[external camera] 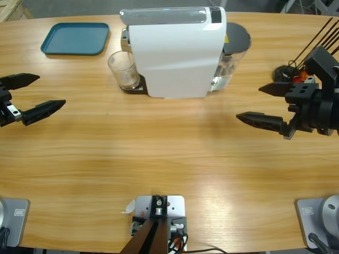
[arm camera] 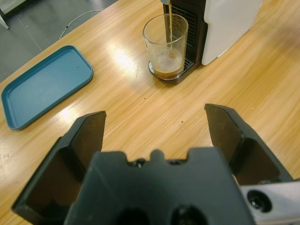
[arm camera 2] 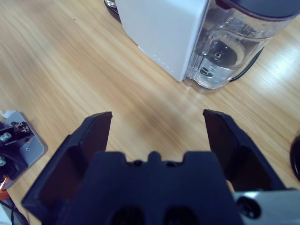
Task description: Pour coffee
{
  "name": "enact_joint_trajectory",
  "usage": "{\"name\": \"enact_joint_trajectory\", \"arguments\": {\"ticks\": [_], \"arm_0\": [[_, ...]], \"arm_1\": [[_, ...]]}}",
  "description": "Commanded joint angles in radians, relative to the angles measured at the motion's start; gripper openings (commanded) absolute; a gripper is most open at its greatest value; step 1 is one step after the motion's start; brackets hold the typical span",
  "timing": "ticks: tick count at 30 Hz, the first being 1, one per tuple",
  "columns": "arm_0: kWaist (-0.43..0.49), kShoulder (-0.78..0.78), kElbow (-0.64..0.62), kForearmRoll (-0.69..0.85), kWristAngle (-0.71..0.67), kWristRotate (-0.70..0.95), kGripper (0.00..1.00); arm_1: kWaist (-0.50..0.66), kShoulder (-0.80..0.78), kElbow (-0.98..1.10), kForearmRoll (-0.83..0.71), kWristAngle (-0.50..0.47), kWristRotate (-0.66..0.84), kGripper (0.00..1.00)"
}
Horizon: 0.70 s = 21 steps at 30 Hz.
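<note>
Brown coffee (arm camera: 168, 73) thin in glass (arm camera: 165, 45) under white machine (external camera: 177, 53), top centre; my left gripper (external camera: 33, 96) & right gripper (external camera: 262, 104) both released, w/ nothing between jaws

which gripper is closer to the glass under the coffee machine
Left. The left gripper sits open at the table's left edge, with the glass across bare table from it. The right gripper is open on the far side of the coffee machine, clearly farther.

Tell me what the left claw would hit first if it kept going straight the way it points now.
Probably the glass holding a thin layer of coffee under the spout of the white coffee machine. The left claw is open, with bare table between; height is unclear.
</note>
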Motion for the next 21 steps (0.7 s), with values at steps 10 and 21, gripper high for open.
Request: {"name": "enact_joint_trajectory", "arguments": {"ticks": [10, 21], "arm_0": [[-0.002, 0.006, 0.035, -0.013, -0.024, 0.023, 0.904], [-0.003, 0.008, 0.039, -0.013, -0.093, 0.038, 0.868]], "arm_1": [[0.009, 0.01, 0.037, -0.007, -0.017, 0.011, 0.862], [0.009, 0.013, 0.037, -0.006, -0.016, 0.013, 0.862]]}}
